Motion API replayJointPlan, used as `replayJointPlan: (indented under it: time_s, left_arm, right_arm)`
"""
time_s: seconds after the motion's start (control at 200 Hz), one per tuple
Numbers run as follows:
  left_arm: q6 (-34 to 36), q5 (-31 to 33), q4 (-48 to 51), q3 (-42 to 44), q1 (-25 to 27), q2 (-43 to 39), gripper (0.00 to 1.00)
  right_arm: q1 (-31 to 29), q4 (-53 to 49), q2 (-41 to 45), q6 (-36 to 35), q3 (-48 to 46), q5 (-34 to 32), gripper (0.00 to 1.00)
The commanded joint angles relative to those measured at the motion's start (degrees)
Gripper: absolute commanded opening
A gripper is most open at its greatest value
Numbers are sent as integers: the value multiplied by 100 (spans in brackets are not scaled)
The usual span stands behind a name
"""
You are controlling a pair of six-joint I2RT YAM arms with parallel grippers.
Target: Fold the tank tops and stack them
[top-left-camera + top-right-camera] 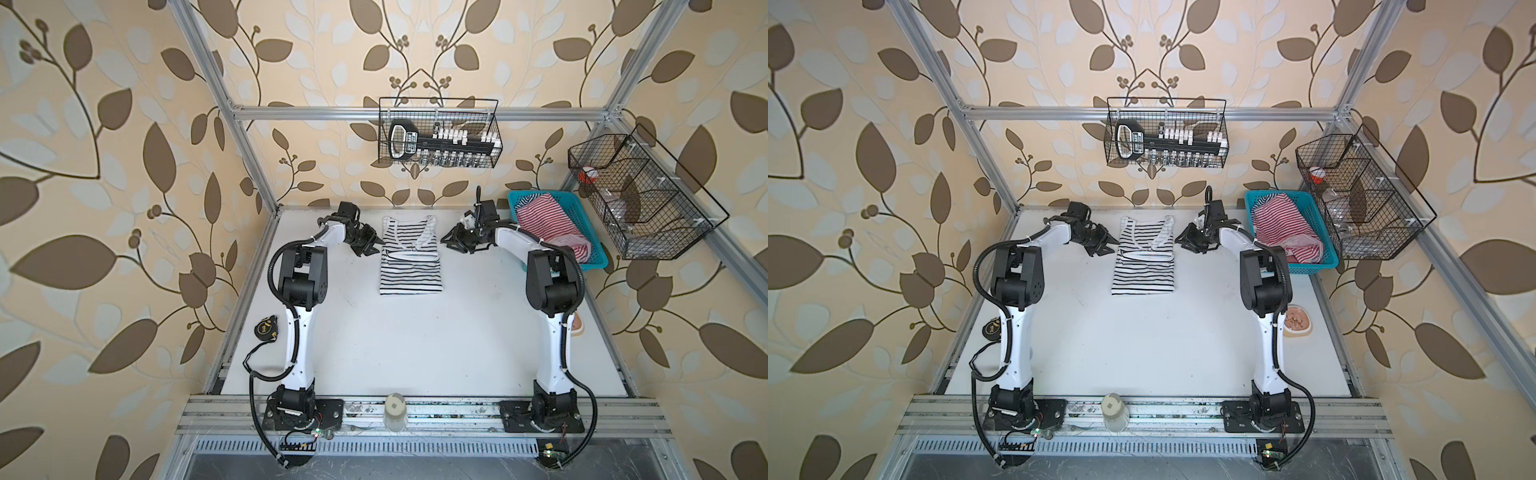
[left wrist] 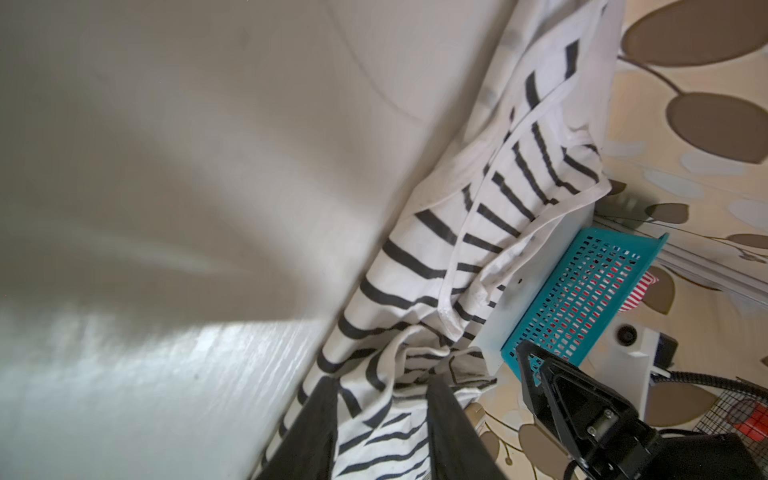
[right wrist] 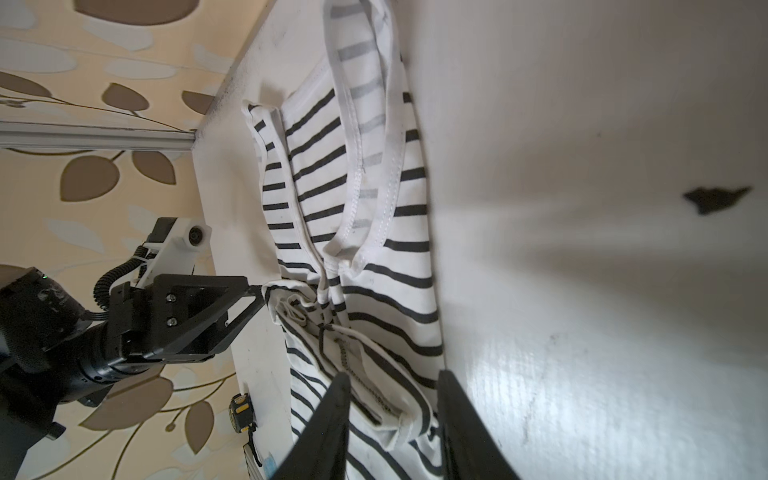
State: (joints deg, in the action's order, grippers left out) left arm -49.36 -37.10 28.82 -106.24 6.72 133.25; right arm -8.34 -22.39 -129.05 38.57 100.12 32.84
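My black-striped tank top point(image 1: 410, 259) lies flat on the tabletop point(image 1: 415, 340), right between my left pincer point(image 1: 366, 245) and my right pincer point(image 1: 456, 243). It is soft, light and floppy, so I should pinch its side edges. Both pincers sit part open, holding nothing. The red-striped tank top point(image 1: 548, 226) is bunched in the blue basket point(image 1: 598, 262) behind my right pincer, partly hidden by my arm.

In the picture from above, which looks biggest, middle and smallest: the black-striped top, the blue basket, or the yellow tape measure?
1. The blue basket looks biggest, though the right arm hides part of it, and the black-striped top comes in the middle.
2. The tape measure looks clearly smallest.
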Motion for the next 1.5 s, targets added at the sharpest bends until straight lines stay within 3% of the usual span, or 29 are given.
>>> replayJointPlan:
  time_s: [0.0,0.175,0.465,0.585,1.1,1.495]
  left_arm:
    - [-38,3,-86,240,-13,-489,38]
    - [566,440,352,1043,29,-1382,39]
    - [1265,1183,853,2765,418,-2681,44]
    - [1177,1092,651,3146,580,-2689,44]
    - [1201,1347,599,3406,928,-2150,47]
    - [1073,1120,404,3599,936,-2109,47]
  right_arm:
    - [-68,13,468,-125,-397,46,33]
    - [-227,-353,1227,-673,-1313,-393,32]
    - [-683,-406,2126,-1023,-2774,-779,44]
    - [-854,-275,2158,-975,-3026,-795,51]
    - [-1178,-661,1767,-956,-3005,-1572,49]
    - [-1269,-250,1605,-755,-3321,-1280,44]
